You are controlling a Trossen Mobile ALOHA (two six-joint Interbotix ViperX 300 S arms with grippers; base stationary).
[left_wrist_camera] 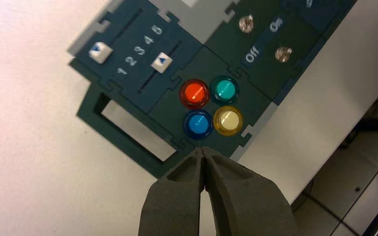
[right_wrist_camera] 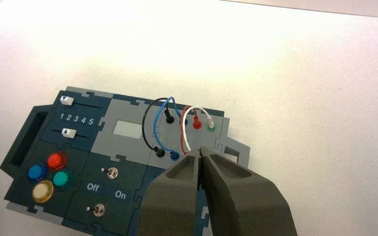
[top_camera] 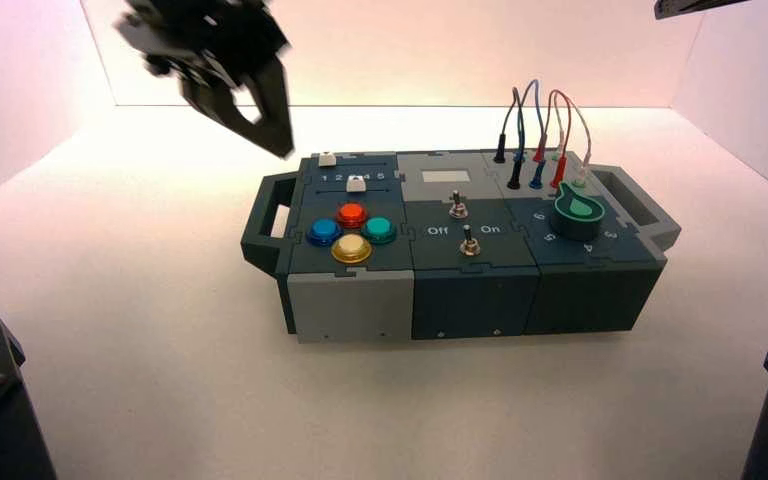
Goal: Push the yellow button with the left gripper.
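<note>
yellow button [top_camera: 351, 248] sits nearest of four on the box's [top_camera: 350, 305] left end, untouched. left gripper [top_camera: 282, 148] hovers above, far-left, jaws pressed together. approach step; next, descend onto the dome.

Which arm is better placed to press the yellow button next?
Left. The left gripper, fingers shut to a point, hangs above the box's left end near the yellow button. The right gripper is over the wire end, farther off.
</note>
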